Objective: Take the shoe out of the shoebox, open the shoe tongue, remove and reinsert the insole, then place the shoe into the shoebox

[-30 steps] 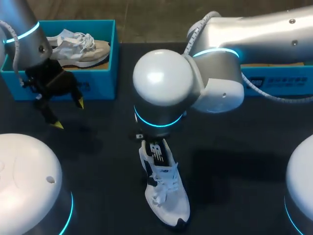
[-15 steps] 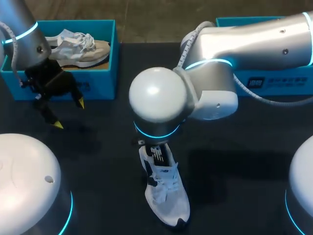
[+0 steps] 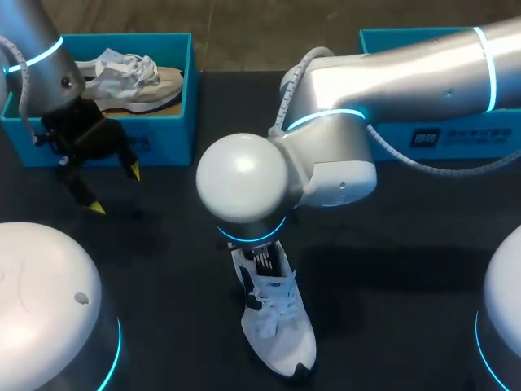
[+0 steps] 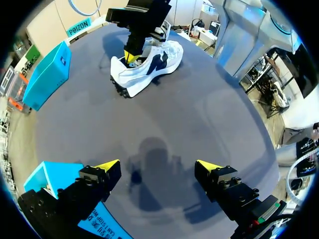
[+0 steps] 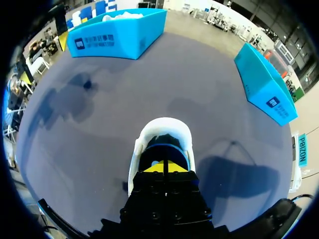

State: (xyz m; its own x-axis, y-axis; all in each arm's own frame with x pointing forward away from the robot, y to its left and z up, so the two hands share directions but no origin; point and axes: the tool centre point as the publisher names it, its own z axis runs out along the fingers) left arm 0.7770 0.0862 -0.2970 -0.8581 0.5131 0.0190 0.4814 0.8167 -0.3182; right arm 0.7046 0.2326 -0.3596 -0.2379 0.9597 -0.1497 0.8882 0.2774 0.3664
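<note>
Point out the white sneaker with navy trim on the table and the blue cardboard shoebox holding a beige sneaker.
white sneaker point(image 3: 285, 342): head view, toe.
blue cardboard shoebox point(image 3: 171, 142): head view, front wall.

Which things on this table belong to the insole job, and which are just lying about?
In the job: white shoe; right tool at its opening; right-hand shoebox, probably its box.
Lying about: left-hand shoebox with a beige shoe inside; left tool, open.

Small dark print stands on the front walls of the right shoebox point(image 3: 456, 140) and the left shoebox point(image 3: 175, 130), too fine to make out. The shoe point(image 3: 281, 326) bears a logo on its tongue point(image 3: 262, 259).
</note>
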